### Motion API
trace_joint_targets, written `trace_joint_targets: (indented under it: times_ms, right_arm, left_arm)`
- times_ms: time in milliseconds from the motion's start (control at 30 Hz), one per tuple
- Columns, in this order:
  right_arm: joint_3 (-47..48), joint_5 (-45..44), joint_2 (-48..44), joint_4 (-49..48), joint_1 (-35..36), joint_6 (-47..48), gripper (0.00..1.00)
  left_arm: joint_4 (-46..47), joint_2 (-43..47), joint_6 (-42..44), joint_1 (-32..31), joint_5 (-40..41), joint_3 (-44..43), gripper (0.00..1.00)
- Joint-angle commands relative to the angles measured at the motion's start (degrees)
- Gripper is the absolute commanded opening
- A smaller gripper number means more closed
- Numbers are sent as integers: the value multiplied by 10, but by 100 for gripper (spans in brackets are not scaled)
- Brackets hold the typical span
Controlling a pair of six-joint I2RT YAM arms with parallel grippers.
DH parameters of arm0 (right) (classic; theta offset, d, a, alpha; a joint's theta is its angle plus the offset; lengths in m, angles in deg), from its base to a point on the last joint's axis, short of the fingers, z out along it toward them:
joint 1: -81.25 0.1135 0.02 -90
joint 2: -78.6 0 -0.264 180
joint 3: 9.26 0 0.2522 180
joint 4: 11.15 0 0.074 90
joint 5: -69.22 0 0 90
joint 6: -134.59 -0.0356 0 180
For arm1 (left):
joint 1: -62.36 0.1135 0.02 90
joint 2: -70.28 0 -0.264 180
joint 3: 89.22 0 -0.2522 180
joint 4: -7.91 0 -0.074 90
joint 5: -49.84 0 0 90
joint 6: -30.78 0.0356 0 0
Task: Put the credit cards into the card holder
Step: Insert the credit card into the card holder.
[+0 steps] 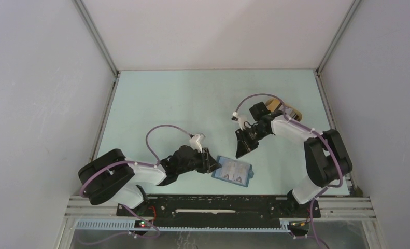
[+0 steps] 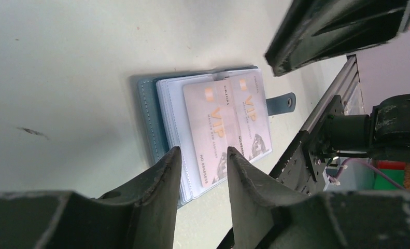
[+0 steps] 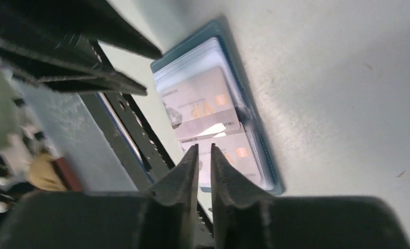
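Looking at the card holder (image 2: 202, 129), it's lying open flat on the table (image 1: 192, 104) near my bases, with both credit cards (image 2: 226, 127) side by side on its clear pockets. I can't tell if they're tucked fully in. My left gripper (image 2: 202, 161) sits at its left edge, fingers spread, holding nothing. My right gripper (image 3: 202, 158) hovers above, nearly pressed together, empty. I'd say pin the holder's edge with the left and nudge the cards home gently.

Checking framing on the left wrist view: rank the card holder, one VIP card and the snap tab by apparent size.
1. card holder
2. nearer VIP card
3. snap tab
All lie flat together, so nearness hardly skews this.
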Motion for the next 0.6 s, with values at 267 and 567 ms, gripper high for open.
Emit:
trace_joint_targets:
  times_ms: [267, 567]
  right_arm:
    - [-75, -149, -182, -3, 215, 577, 0]
    - [-134, -228, -167, -69, 240, 630, 0]
  left_arm:
    - [5, -13, 13, -2, 12, 3, 42]
    - [5, -32, 9, -1, 11, -5, 40]
